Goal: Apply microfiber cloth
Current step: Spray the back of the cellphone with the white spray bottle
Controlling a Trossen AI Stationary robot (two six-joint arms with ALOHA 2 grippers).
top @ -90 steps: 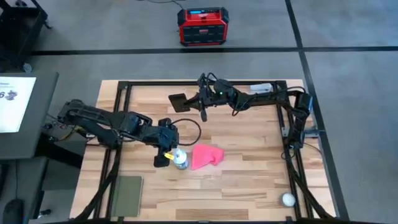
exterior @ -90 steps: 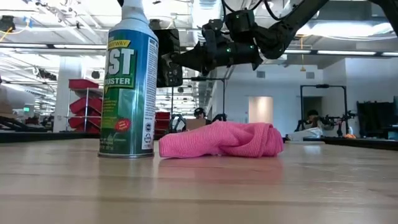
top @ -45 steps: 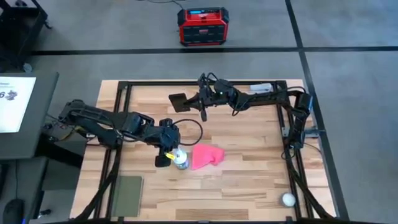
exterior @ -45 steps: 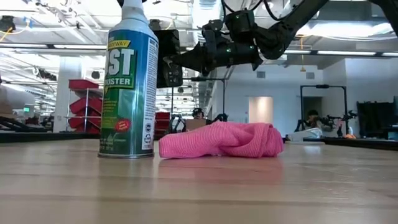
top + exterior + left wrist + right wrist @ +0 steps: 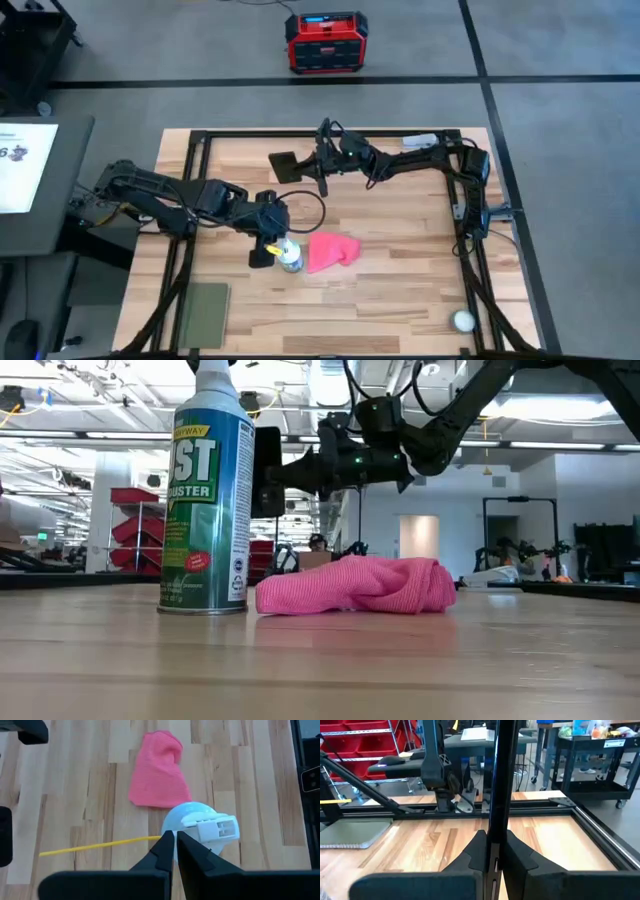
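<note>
Cloth work is not started: the microfiber cloth [image 5: 331,251] lies crumpled just beside the duster can [image 5: 290,259], untouched. Left gripper [image 5: 270,247], pinched narrow, hovers at the can; right gripper [image 5: 318,165], well beyond the can, clamps the black phone [image 5: 285,165].

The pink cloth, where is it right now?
In the high view the pink cloth lies crumpled on the wooden table, near its middle, just right of the spray can by the left tool.

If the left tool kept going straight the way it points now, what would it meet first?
Probably the white-capped teal duster spray can, just ahead of the left tool. Its fingers look shut. The crumpled pink microfiber cloth lies beyond the can; depth is uncertain.
</note>
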